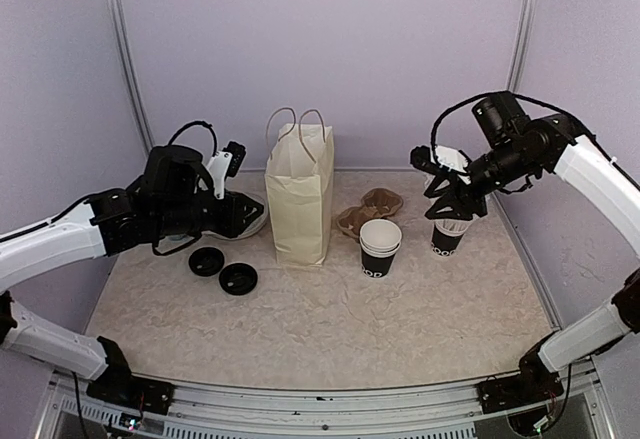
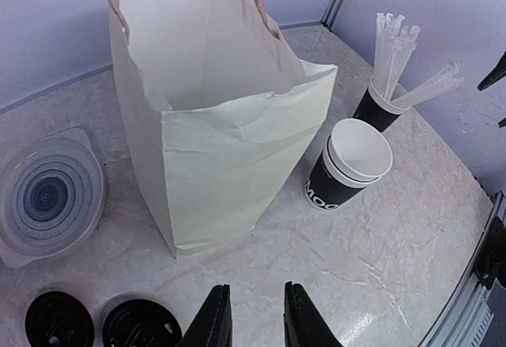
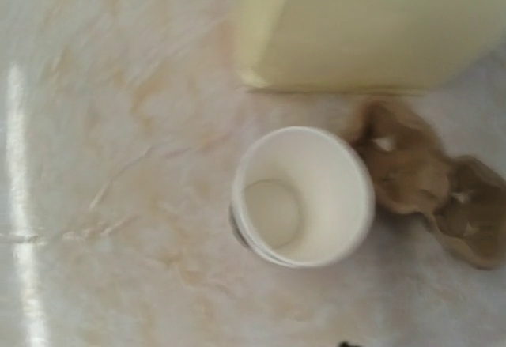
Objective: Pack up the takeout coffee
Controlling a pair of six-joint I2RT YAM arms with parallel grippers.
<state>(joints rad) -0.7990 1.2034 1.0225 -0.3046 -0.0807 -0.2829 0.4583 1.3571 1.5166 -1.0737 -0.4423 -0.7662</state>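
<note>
On the near part of the pale marbled table (image 1: 320, 339), in front of the arm bases, nothing stands. A little farther in, on the left, two round black plastic lids (image 1: 222, 270) lie flat and side by side, on no cup. The left gripper (image 2: 256, 288) hangs well above the table behind the lids. Its fingers are parted by a narrow gap and hold nothing. Beside it sits a shallow clear plastic container with a blue spiral pattern inside (image 2: 49, 197), to the left of the bag.

Right of centre are the two small black paper cups with white lettering (image 1: 380, 251). They are nested one inside the other, upright, with the white inside open to the top. They stand just beside the bag's right front corner.

The tall cream paper bag with twine handles (image 1: 300, 194) stands upright in the middle with its mouth open. Behind the nested cups, a brown moulded-pulp cup carrier (image 1: 370, 209) lies on the table near the bag.

Farther right, a like black paper cup filled with white wrapped straws (image 1: 446, 241) stands apart from the nested pair. The right gripper (image 1: 458, 215) hovers high up in front of the straws with its fingers spread, gripping nothing.
</note>
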